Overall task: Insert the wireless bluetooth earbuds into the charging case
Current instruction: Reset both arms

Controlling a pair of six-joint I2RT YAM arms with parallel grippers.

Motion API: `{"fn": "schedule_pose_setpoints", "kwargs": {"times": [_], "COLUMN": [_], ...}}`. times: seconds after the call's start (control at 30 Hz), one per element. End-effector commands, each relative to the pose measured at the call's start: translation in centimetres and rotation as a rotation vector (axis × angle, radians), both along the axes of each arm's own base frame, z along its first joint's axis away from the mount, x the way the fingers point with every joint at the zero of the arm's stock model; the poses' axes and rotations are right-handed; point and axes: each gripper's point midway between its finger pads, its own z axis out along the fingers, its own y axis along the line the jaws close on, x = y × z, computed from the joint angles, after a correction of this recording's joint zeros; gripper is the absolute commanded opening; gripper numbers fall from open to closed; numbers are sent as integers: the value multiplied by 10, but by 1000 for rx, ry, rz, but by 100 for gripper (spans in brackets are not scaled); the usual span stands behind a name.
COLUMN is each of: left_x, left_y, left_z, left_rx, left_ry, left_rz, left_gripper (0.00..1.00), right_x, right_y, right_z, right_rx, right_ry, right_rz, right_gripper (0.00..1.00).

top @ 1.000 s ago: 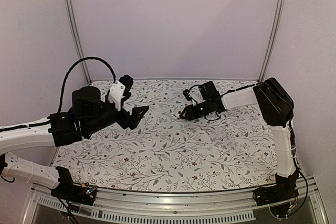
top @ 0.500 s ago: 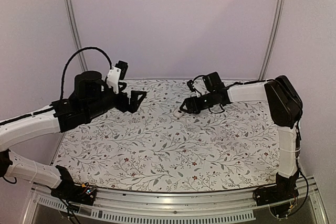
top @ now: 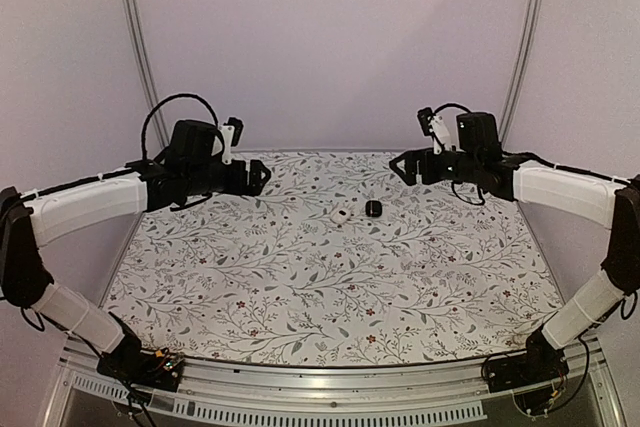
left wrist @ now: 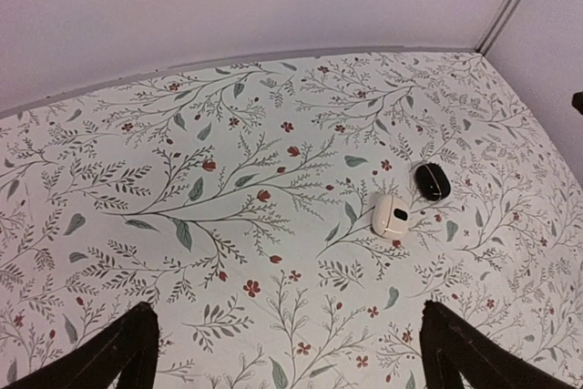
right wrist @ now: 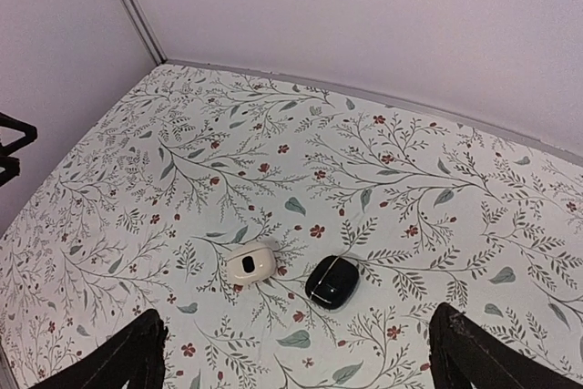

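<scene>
I am observing the charging case (top: 373, 209) lying on the floral table cover (top: 300, 297), appearing closed. A white rounded piece (top: 340, 215) is sitting just left of the case, not touching it, and is showing a small dark spot on top; I cannot tell what that spot is. The left gripper (top: 260, 177) is hovering well left of the case, fingers (left wrist: 127, 353) spread wide and carrying nothing. The right gripper (top: 400, 165) is hovering right of and beyond the case, fingers (right wrist: 474, 353) likewise wide and empty.
</scene>
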Motion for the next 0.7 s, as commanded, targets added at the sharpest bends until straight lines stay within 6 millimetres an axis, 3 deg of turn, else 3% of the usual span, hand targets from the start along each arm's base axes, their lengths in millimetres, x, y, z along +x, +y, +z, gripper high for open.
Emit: {"fn": "schedule_pose_setpoints", "kwargs": {"times": [0.0,0.23,0.43,0.67], "left_x": [0,0,2,12], "left_y": [-2,2,10,12], "left_z": [-27,-62,-95,-99], "left_rx": [-43,-64,-55,-86], "left_ry": [81,128,195,187], "left_rz": [-1,39,79,92], "left_gripper": [100,100,100,100], "right_x": [-8,-37,-45,-43], "right_y": [-37,-70,-81,-85], "right_z": [-18,-66,-85,-87], "right_rx": [6,65,71,74], "right_ry": [0,41,60,33], "right_rz": [-147,-273,-320,-343], "right_gripper": [99,99,99,99]}}
